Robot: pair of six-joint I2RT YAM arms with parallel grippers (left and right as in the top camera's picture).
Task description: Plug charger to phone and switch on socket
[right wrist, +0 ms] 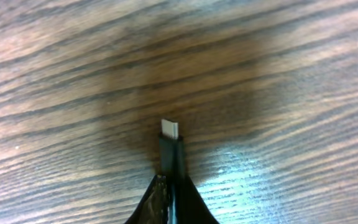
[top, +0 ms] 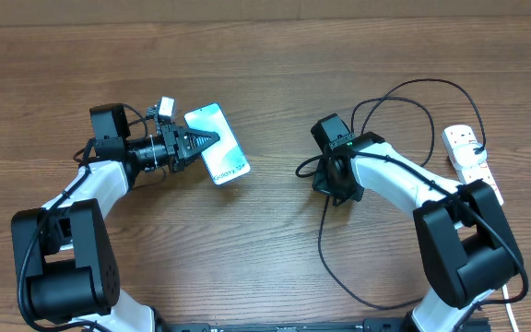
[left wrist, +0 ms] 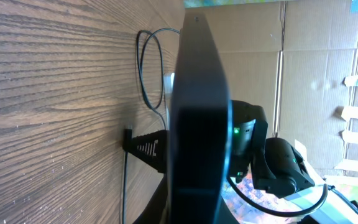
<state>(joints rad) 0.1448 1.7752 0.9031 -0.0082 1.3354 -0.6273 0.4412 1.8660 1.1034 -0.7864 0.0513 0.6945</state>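
The phone (top: 221, 146) with its light blue screen is held tilted above the table's left centre. My left gripper (top: 206, 140) is shut on its edge. In the left wrist view the phone (left wrist: 201, 124) shows edge-on as a dark slab between the jaws of my left gripper (left wrist: 197, 211). My right gripper (top: 333, 187) points down at the table right of centre. It is shut on the charger's black connector (right wrist: 171, 149), whose metal tip sticks out just above the wood. The charger cable (top: 322, 242) loops behind and below the arm. The white socket (top: 469, 150) lies at the right edge.
The small white-and-black block (top: 165, 108) on the left gripper is its camera. The right arm (left wrist: 263, 146) is visible beyond the phone in the left wrist view. Cardboard boxes (left wrist: 309, 74) stand past the table.
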